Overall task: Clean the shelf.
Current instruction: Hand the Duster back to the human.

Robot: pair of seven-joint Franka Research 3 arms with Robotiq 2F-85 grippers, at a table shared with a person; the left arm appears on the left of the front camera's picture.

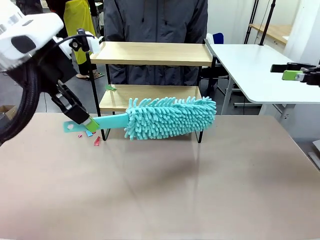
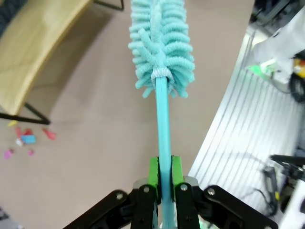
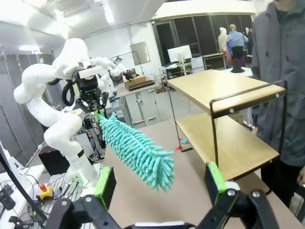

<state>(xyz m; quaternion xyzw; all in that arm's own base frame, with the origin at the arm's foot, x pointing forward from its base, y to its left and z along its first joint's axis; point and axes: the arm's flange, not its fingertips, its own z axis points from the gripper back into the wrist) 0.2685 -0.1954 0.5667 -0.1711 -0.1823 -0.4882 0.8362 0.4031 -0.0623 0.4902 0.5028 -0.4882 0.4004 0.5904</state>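
The left claw (image 1: 89, 123), clamped on the teal duster (image 1: 170, 117) by its handle, holds it before the shelf (image 1: 155, 52) at the bench's (image 1: 160, 190) far edge; passing it to the other claw seems next, while the right claw (image 1: 300, 75) gapes empty.

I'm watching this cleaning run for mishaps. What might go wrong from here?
1. The left tool pinches the teal duster far back on its thin handle, so the fluffy head could twist or slip when it pushes against the shelf.
2. The head sits beside the thin black frame; a sweep might snag a leg and shove the light rack.
3. Scraps already lie on the table, and a green piece remains on the lower board; sweeping may scatter more.
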